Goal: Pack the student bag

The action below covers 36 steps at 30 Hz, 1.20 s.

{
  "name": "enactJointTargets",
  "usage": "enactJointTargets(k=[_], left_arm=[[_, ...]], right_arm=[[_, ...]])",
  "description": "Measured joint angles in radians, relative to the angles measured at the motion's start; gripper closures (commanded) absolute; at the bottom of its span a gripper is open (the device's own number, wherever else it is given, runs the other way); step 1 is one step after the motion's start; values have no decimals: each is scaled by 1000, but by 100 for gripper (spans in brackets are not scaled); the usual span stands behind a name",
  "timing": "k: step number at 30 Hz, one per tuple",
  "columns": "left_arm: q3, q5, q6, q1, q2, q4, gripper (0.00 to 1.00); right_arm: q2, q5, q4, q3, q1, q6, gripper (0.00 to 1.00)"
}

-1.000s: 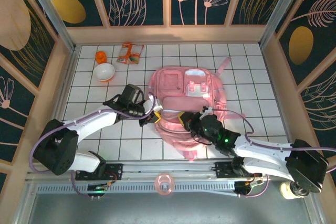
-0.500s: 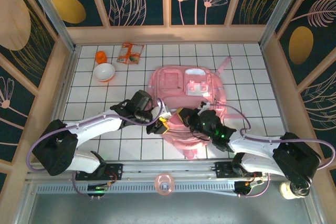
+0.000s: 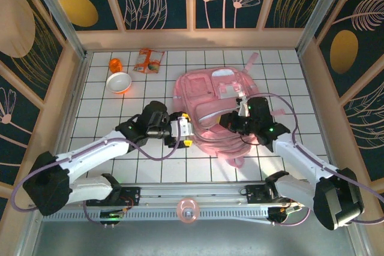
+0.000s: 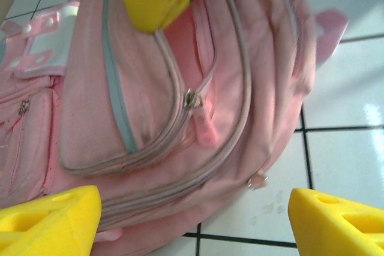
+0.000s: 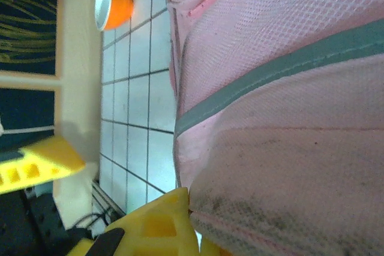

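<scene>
The student bag (image 3: 210, 103) is a large pink backpack lying flat mid-table. My left gripper (image 3: 183, 132) stands open at the bag's near left edge. In the left wrist view its yellow fingertips (image 4: 51, 220) sit wide apart over the bag (image 4: 150, 88), with a zip pull (image 4: 192, 98) between the pocket seams and nothing between the jaws (image 4: 192, 226). My right gripper (image 3: 236, 122) is shut on the bag's fabric at its near right side. In the right wrist view a yellow finger (image 5: 159, 226) pinches the pink mesh cloth (image 5: 288, 118).
A white and orange bowl (image 3: 119, 82), a small orange object (image 3: 115, 64) and a snack packet (image 3: 149, 60) lie at the back left. The bowl (image 5: 111, 1) also appears in the right wrist view. Wooden walls (image 3: 66, 100) enclose the tiled table.
My left gripper has opened and let go of the bag's edge. My right gripper has moved right and farther back with the fabric, and the bag has shifted back.
</scene>
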Motion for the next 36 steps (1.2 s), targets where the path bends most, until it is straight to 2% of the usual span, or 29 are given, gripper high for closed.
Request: enactJointTargets(k=[9,16,20,24,28,33,36], left_arm=[[89,-3,121,0,217,93,26],[138,28,193,0,302,152,41],[143,27,260,0,352,150,62],[143,24,303,0,354,153,99],[127,28,304,0,306,151,100],[23,43,217,0,156,193,100],[-19,50,151,0,106,210,100]], right_arm=[[67,-141,-113,70,-74,-173,100],[87,-183,-136,86,-90,-220,100],[92,-209,-143,87,-104,-237,100],[108,-240,-155,95,-119,-254,100],[116,-253,-161,121,-132,-269,100],[134,-314,-157,140,-130,-272,99],[156,-343,-157,151,-125,-270,81]])
